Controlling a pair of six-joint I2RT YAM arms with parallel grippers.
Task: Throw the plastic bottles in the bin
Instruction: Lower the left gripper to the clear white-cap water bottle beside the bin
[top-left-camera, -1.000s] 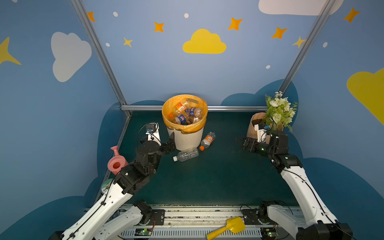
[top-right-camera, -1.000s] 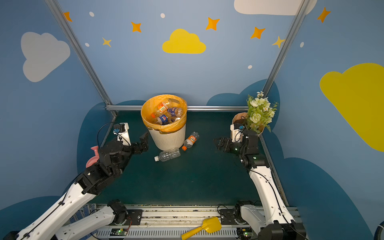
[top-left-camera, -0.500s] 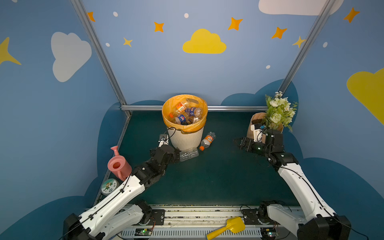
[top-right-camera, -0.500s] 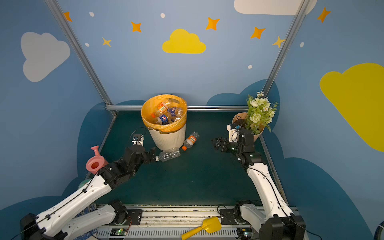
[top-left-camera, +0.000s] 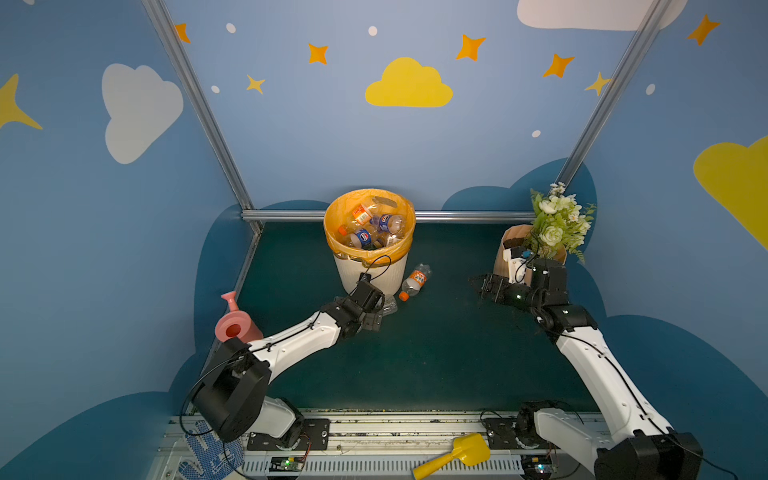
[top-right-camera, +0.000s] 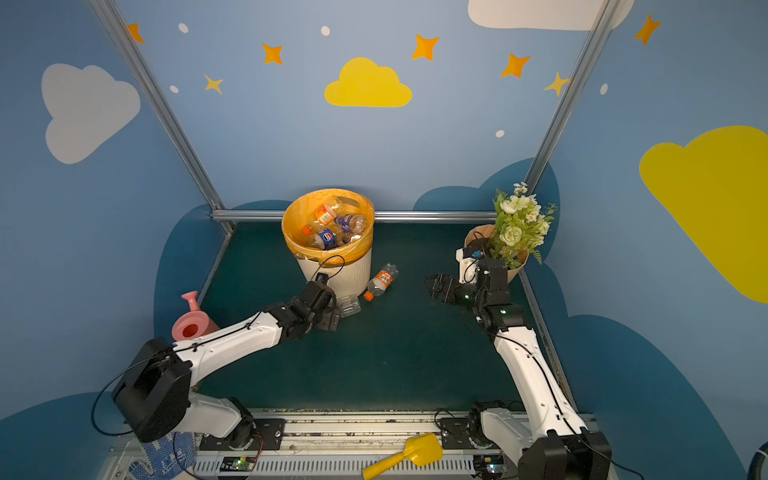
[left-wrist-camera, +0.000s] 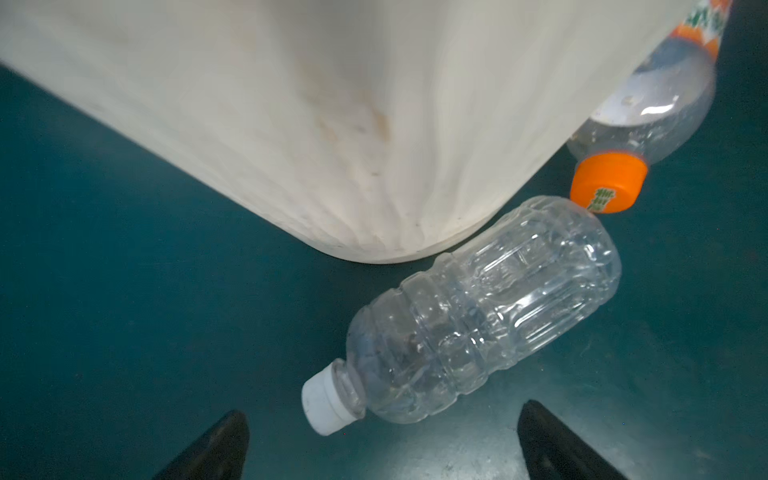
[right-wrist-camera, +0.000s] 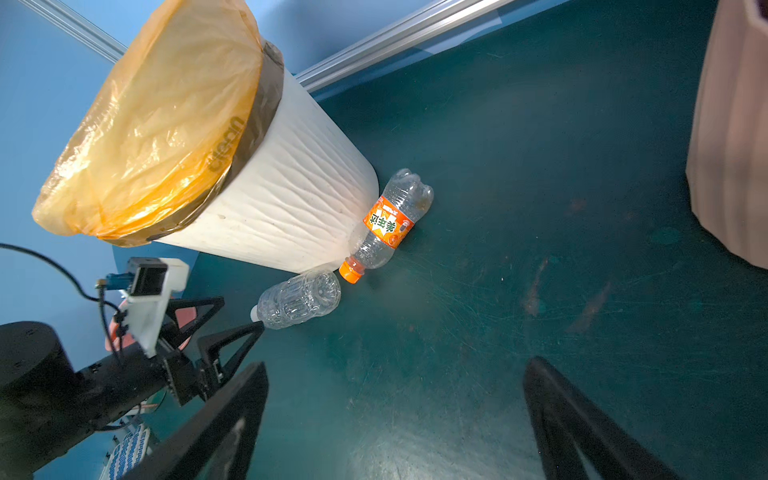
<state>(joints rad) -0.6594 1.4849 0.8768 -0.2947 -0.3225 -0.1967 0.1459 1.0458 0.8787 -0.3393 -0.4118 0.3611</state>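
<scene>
The cream ribbed bin (top-left-camera: 370, 276) (top-right-camera: 355, 276) with its orange bag stands at the back middle, with several plastic bottles (top-left-camera: 370, 226) inside. Two more lie on the mat at its foot. One is clear with a white cap (left-wrist-camera: 478, 316) (right-wrist-camera: 299, 299) (top-left-camera: 390, 306). The other has an orange cap and label (right-wrist-camera: 386, 224) (top-left-camera: 415, 278) (left-wrist-camera: 648, 108). My left gripper (left-wrist-camera: 382, 415) (top-left-camera: 379, 316) is open, low over the mat, its fingers just short of the clear bottle's cap. My right gripper (right-wrist-camera: 395, 365) (top-left-camera: 478, 286) hangs open and empty, off to the right of both bottles.
A pink watering can (top-left-camera: 235, 326) stands at the left edge beside my left arm. A peach flower pot (top-left-camera: 513, 249) with white flowers sits behind my right wrist. A yellow scoop (top-left-camera: 457, 455) and a blue-white glove (top-left-camera: 208, 453) lie on the front rail.
My left arm has swung from the bin's left side across and down to the clear bottle. The right gripper has crept slightly leftward. Neither bottle has moved.
</scene>
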